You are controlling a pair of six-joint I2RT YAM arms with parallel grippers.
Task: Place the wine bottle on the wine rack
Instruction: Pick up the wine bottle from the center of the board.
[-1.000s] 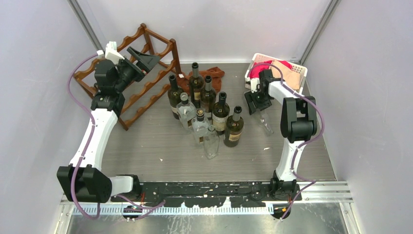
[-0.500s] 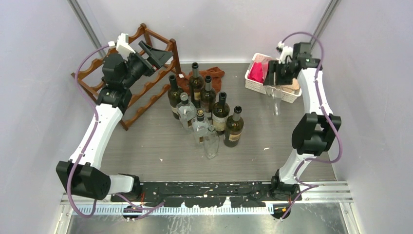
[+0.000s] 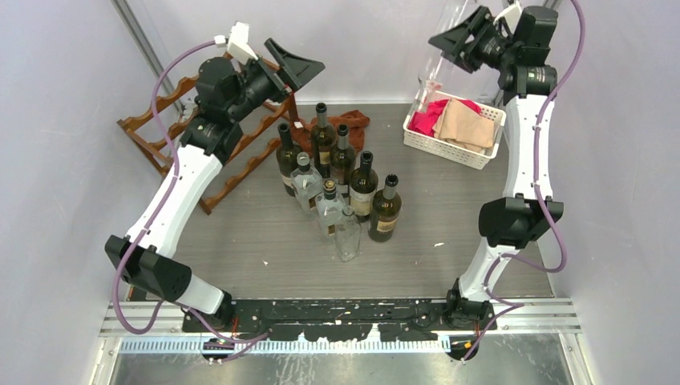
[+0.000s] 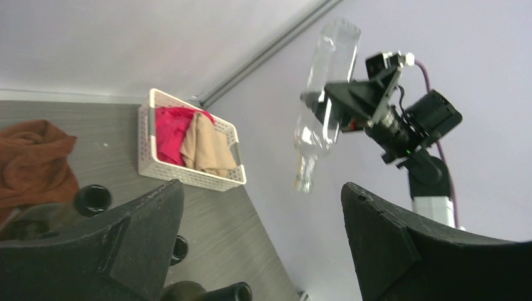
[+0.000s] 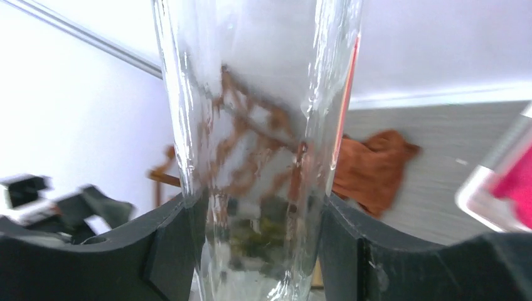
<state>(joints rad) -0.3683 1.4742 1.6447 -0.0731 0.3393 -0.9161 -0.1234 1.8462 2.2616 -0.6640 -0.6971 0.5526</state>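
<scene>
Your right arm has swung upward: its right gripper (image 3: 459, 38) clamps the clear wine bottle (image 4: 336, 47) high, seemingly over the tabletop's (image 3: 265, 241) far-right corner. Your left gripper (image 4: 260, 195) gapes empty above the wine rack (image 3: 160, 164), far-left corner.

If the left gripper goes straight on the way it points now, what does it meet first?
Probably the clear glass bottle that the right gripper holds aloft, neck down: nothing shows between them. Depth is unclear, so the left gripper might pass below it.
</scene>
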